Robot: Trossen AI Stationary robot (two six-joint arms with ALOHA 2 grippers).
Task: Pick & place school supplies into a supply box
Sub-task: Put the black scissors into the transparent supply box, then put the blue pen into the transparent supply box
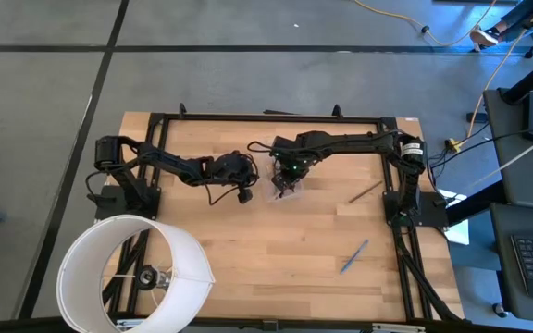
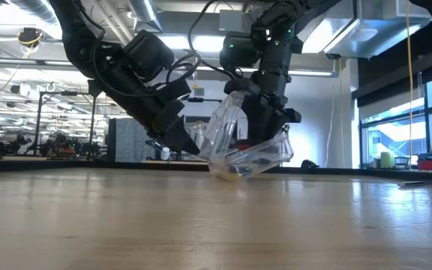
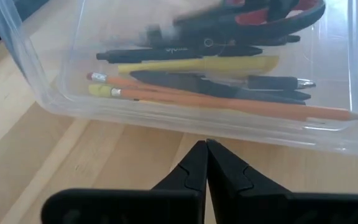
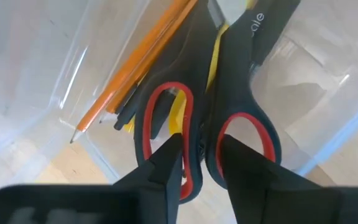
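Note:
The clear supply box [image 1: 282, 191] sits mid-table, tilted in the low view [image 2: 255, 159] with one low corner on the wood. It holds black pens, orange pencils [image 3: 229, 102], a yellow one, and the red-lined scissors [image 4: 204, 106]. My right gripper [image 4: 201, 155] reaches down into the box [image 1: 286, 176] and is closed part-way on the scissors. My left gripper [image 3: 207, 149] is shut, its tips just outside the box's long side wall [image 3: 185, 124], on the box's left [image 1: 248, 181]. A pencil [image 1: 365, 191] and a blue pen [image 1: 354, 256] lie loose on the table to the right. My right gripper holds the scissors by the black inner bars of the handles [image 4: 201, 127], pinched between the two fingers, one fingertip [image 4: 169, 149] over each red-lined loop. It comes from above, along the scissors. The blades lie in the box among the pens. My left gripper's shut tips are close to the box wall; whether they touch it, I cannot tell.
A large white round cylinder [image 1: 132, 273] stands at the table's near left corner. The loose pencil and blue pen lie on bare wood right of centre. A black frame [image 1: 266, 117] runs round the table's edges.

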